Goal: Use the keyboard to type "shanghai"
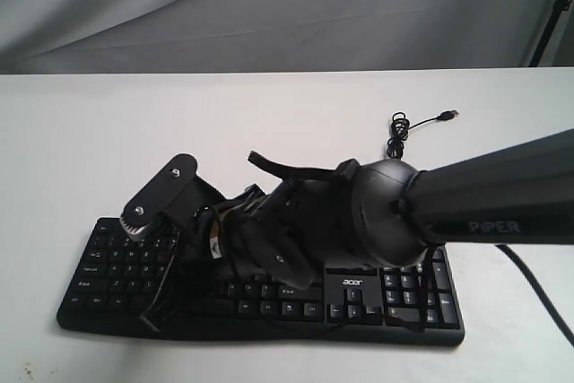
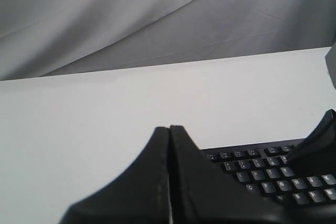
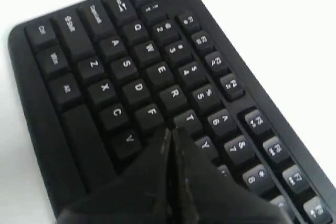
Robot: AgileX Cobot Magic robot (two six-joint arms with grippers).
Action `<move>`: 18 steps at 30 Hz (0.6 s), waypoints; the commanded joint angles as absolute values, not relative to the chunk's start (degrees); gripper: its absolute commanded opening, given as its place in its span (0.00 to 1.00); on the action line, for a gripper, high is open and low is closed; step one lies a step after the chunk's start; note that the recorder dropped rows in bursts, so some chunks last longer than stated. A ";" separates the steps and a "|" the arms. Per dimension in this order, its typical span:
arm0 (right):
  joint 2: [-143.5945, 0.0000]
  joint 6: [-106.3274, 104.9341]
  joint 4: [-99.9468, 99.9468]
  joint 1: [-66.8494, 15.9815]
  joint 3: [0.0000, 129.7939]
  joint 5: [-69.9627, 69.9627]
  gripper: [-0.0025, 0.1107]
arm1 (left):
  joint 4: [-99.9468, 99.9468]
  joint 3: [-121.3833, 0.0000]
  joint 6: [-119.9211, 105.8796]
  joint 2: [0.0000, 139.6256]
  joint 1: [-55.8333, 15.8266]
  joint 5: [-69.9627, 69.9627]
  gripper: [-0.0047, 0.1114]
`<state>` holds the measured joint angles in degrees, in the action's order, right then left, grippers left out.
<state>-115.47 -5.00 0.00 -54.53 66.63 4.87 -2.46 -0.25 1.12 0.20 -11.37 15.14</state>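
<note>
The black keyboard lies along the near edge of the white table, with its acer logo on the right part. My right arm reaches in from the right, and its wrist covers the keyboard's middle. The right gripper is shut with nothing in it, its tip low over the keys between F, V, T and Y. Also shut and holding nothing, the left gripper points across the table beside the keyboard's left end. In the exterior view I cannot make out either gripper's fingertips in the dark mass.
The keyboard's thin black cable lies coiled on the table behind the keyboard, with its USB plug loose. A grey cloth hangs behind the table. A dark cable trails from the right arm.
</note>
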 commanded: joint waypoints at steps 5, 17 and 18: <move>-115.21 -5.77 -0.95 -53.30 64.13 1.65 0.02 | -2.51 0.00 1.28 0.00 -11.60 14.87 0.04; -117.71 -5.34 -1.89 -53.30 64.13 -0.98 0.02 | -2.51 0.00 1.28 0.00 -11.60 14.87 0.04; -118.28 -5.37 -2.14 -53.30 64.13 -1.07 0.02 | -2.51 0.00 1.28 0.00 -11.60 14.87 0.04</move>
